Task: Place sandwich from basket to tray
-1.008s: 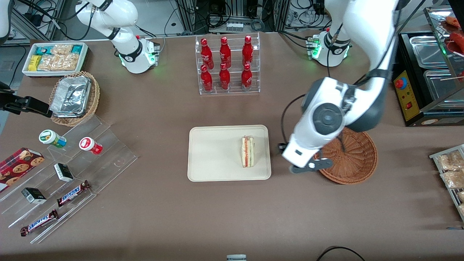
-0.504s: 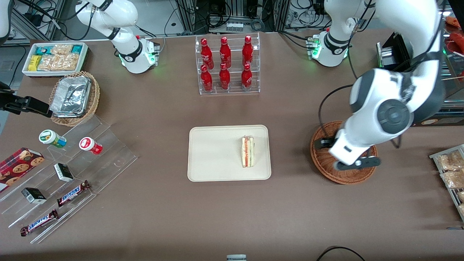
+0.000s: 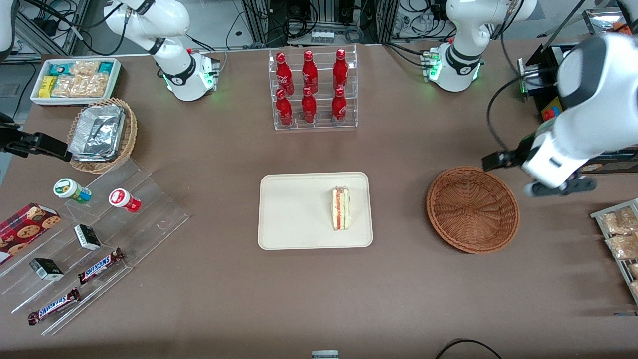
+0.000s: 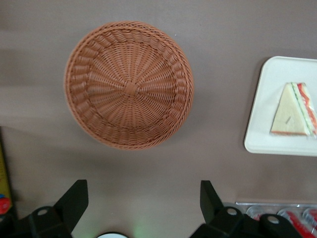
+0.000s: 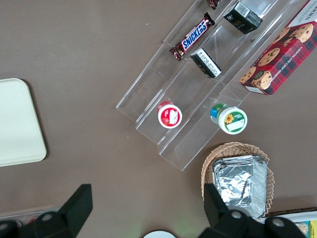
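Tabletop: sandwich on tray, well apart from wide-spread, empty tool.

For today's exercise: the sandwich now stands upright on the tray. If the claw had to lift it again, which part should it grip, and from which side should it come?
Come from straight above. The sandwich stands upright on the tray, so close on its two flat bread faces, across the wide middle, probably avoiding the narrow tip. The claw is open, up above the table beside the empty basket.

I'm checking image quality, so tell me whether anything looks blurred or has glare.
Front view: the working arm and claw look motion-smeared; sandwich and tray stay sharp. Left wrist view: basket slightly soft, claw open, no glare.
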Controlling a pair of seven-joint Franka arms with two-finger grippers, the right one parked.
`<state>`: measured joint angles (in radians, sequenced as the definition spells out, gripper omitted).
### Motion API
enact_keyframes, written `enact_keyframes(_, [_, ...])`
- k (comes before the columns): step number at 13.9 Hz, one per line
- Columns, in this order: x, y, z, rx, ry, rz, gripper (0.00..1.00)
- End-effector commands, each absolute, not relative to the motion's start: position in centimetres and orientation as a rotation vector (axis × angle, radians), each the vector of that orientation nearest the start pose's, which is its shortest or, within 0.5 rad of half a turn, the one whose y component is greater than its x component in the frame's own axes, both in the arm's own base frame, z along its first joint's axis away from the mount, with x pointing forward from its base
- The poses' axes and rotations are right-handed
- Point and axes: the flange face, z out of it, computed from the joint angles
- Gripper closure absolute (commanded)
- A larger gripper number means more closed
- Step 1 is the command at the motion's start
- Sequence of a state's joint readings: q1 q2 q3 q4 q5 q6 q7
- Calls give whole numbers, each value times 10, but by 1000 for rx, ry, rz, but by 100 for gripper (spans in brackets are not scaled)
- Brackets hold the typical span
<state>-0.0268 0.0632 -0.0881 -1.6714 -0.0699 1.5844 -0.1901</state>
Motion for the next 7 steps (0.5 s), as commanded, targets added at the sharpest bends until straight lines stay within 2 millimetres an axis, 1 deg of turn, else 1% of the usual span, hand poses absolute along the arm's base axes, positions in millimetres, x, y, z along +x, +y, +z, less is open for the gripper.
enact_keyframes(1, [542,-56,575,-3197,-70,229,0])
enact_keyframes(3, [538,-50,597,-3159,-71,236,0])
enact_keyframes(4, [537,-44,607,-3113,-70,225,0])
enact_keyframes(5, [534,-40,613,-3073,-71,228,0])
enact_keyframes(7, [529,-38,626,-3048,-74,196,0])
